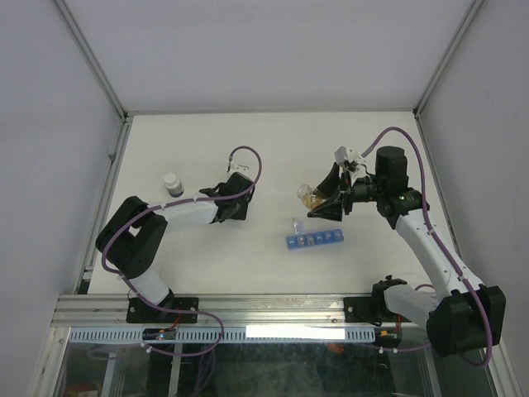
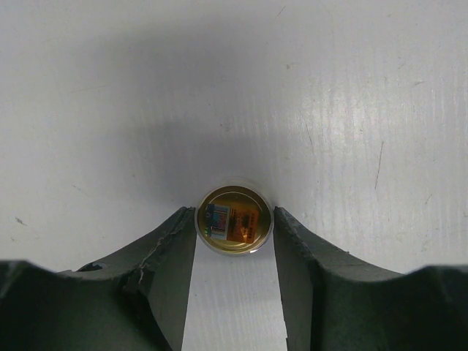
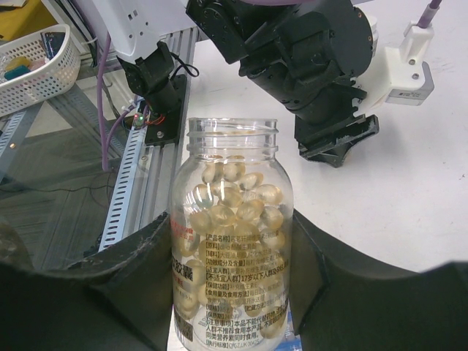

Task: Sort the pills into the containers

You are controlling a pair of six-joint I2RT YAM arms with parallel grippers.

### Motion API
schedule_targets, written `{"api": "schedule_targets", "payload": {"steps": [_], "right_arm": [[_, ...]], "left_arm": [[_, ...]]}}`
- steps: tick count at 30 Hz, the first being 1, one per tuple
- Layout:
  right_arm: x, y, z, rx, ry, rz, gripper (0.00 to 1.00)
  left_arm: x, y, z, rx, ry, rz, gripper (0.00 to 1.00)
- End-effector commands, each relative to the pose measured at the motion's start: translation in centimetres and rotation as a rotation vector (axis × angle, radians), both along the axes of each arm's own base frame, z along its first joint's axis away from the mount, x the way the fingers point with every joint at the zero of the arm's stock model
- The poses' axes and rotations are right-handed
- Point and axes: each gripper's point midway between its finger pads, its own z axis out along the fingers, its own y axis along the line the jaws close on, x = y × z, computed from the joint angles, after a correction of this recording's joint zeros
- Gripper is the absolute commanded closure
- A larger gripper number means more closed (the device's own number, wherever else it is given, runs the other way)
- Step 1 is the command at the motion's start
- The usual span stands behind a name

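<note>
**Risk note: uncapped bottle, small target**

The right claw (image 3: pixel 232 285) is clamped on the body of a clear bottle (image 3: pixel 232 241), with a finger pressed on each side. The cap is off, the mouth is open, and the bottle is well filled with golden capsules (image 3: pixel 235 196). In the top view the bottle looks tipped toward the left.

The organiser strip (image 1: pixel 314 240) lies flat on the surface (image 1: pixel 207 141), just nearer the arm bases than the bottle and not under its mouth. One clear lid at its left end seems raised. The other lids are too small to tell.

The left claw (image 2: pixel 234 223) is narrowed onto a small round amber piece (image 2: pixel 232 218). Both fingers appear to touch it, and the claw is well apart from the strip.

Judged hazards:
- Overpour: the mouth is wide, the capsules are loose and the compartments are small. A little more tilt could release many at once, flooding one cell and spilling into its neighbours.
- Miss: if the bottle tips further before its mouth is over an open cell, capsules would land on the surface and roll.
- Strip shift: the strip looks light and nothing holds it. A nudge from the bottle rim or a finger could slide it or snap a lid shut, and the left claw is occupied elsewhere.
- Grip: the bottle wall is smooth and round, so it could rotate or slip in the pads as the tilt grows and the load shifts toward the neck
</note>
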Motion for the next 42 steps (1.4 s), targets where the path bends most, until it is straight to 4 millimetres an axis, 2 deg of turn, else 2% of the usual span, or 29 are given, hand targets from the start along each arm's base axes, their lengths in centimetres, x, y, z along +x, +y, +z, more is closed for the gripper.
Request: {"api": "schedule_targets", "payload": {"steps": [1, 4, 11, 17, 21, 24, 28, 32, 35, 38, 42], "right_arm": [[-0.4, -0.1, 1.2, 0.033, -0.062, 0.030, 1.00], [-0.4, -0.1, 1.2, 0.033, -0.063, 0.030, 1.00], [-0.4, -0.1, 1.2, 0.034, -0.062, 0.032, 1.00], [-0.5, -0.1, 1.2, 0.034, -0.061, 0.034, 1.00], [-0.4, -0.1, 1.2, 0.034, -0.060, 0.031, 1.00], [-0.4, -0.1, 1.1, 0.032, -0.062, 0.028, 1.00], [-0.1, -0.2, 0.6, 0.019, -0.076, 0.010, 1.00], [0.5, -0.5, -0.4, -0.020, -0.117, -0.025, 1.00], [0.9, -0.7, -1.0, -0.049, -0.157, -0.049, 1.00], [1.3, -0.9, -1.4, -0.083, -0.194, -0.074, 1.00], [1.4, -0.7, -1.9, -0.124, -0.232, -0.087, 1.00]], "left_arm": [[1.3, -0.6, 1.2, -0.021, -0.030, -0.007, 0.52], [1.4, -0.5, 1.1, -0.014, -0.031, -0.002, 0.47], [1.6, -0.5, 1.3, -0.009, -0.040, 0.002, 0.49], [1.6, -0.6, 1.4, -0.016, -0.038, -0.008, 0.56], [1.4, -0.9, 1.9, -0.046, -0.038, -0.015, 0.70], [0.9, -1.8, 3.2, -0.113, -0.042, -0.039, 0.80], [-0.6, -4.8, 6.9, -0.318, -0.063, -0.144, 0.81], [-4.1, -8.6, 14.1, -0.670, -0.169, -0.358, 0.81], [-7.9, -10.6, 19.1, -0.934, -0.214, -0.533, 0.82], [-11.2, -11.7, 23.0, -1.144, -0.226, -0.683, 0.82], [-13.6, -12.3, 26.1, -1.322, -0.188, -0.798, 0.82]]}}
